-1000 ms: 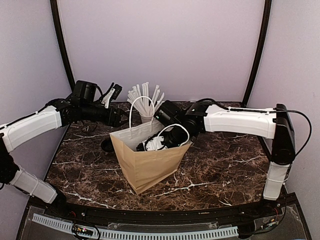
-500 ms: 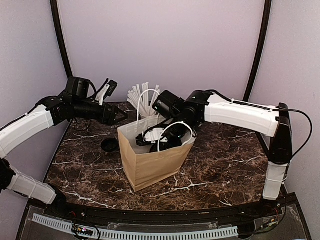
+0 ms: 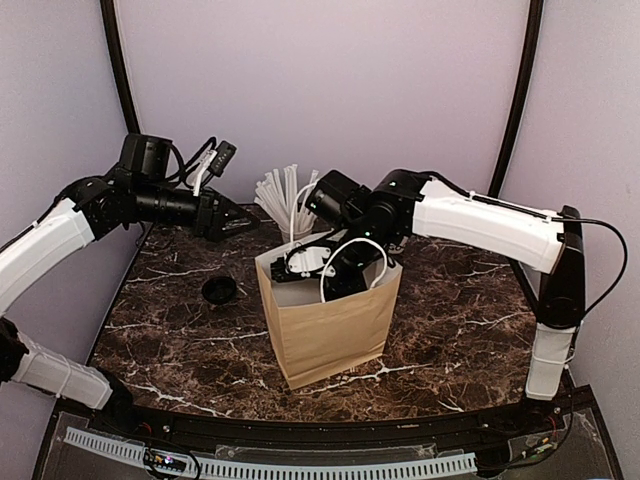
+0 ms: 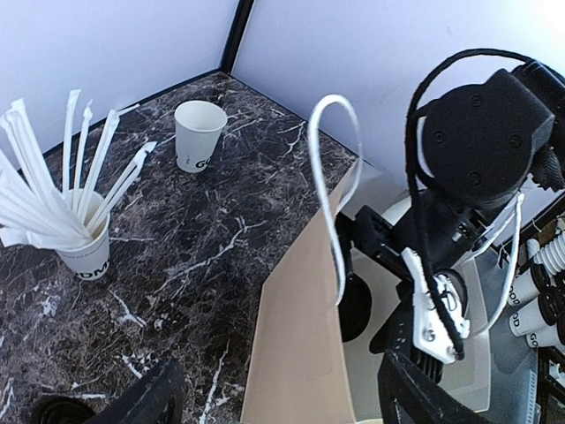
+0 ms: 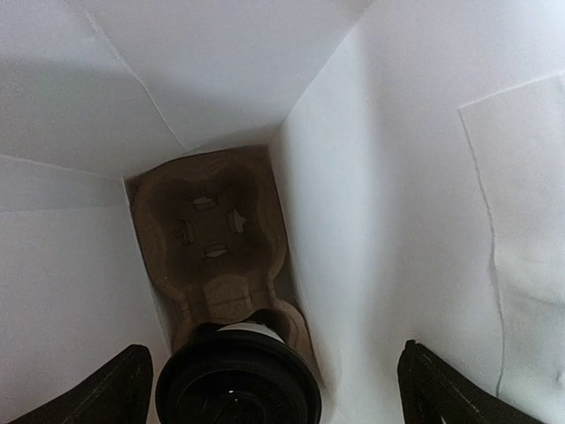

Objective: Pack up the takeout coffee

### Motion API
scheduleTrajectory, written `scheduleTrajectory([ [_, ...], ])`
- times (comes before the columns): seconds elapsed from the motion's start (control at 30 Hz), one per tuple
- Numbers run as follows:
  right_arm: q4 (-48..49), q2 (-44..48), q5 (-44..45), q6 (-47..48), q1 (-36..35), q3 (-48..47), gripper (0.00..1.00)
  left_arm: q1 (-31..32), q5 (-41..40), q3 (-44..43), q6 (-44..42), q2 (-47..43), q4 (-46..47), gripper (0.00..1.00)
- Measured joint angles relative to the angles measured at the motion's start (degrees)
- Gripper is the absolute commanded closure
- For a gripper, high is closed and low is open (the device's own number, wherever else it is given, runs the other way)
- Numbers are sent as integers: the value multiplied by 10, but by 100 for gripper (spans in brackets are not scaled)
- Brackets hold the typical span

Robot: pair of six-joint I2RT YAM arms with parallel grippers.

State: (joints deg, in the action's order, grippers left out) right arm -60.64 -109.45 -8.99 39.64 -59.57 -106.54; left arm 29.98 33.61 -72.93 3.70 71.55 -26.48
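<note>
- The coffee [image 5: 238, 382] stands upright at the bottom of the bag [image 3: 330, 320], at the near end of the carrier [image 5: 216, 234]; from above only its black lid shows, and it seems to sit in a carrier well, though how deeply is hidden
- Handling, as a judgement: a paper cup is light and thin-walled, so a hard squeeze would dent it; whether it is full cannot be told, so treat it as liable to spill if tipped; the lid looks smooth, probably slippery, and a press-fit lid may pop off if used as the hold
- Best hold, if it needs re-seating: across the cup wall just under the lid rim, gently, keeping it vertical; the bag walls leave little room on the right side
- The right end effector [image 5: 275, 389] is inside the bag mouth, its fingers [image 5: 124, 389] wide apart to left and right of the lid, not clamping it
- The carrier's far well is vacant
- The bag is soft paper and stands upright mid-counter; its white handles [image 4: 331, 177] arch above the rim
- The left end effector [image 3: 240, 222] hovers left of the bag's rim, fingers apart, holding nothing
- Behind the bag is the straw cup [image 4: 84, 256]; farther off a bare cup [image 4: 198, 134]; a loose lid [image 3: 218, 291] lies on the counter [image 3: 450, 320] at left
</note>
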Motion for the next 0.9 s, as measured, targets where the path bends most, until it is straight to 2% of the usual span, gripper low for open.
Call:
scheduleTrajectory([
  [0.3, -14, 6, 18, 0, 0, -37, 1, 70, -6, -80, -27, 61, -56, 29],
  [0.53, -19, 9, 36, 9, 0, -53, 1, 70, -44, -81, -36, 74, -64, 25],
  [0.77, -42, 9, 26, 18, 0, -208, 1, 70, -87, -104, -38, 31, -56, 25],
  [0.9, -44, 15, 24, 16, 0, -252, 1, 70, -90, -116, -40, 30, -49, 28],
])
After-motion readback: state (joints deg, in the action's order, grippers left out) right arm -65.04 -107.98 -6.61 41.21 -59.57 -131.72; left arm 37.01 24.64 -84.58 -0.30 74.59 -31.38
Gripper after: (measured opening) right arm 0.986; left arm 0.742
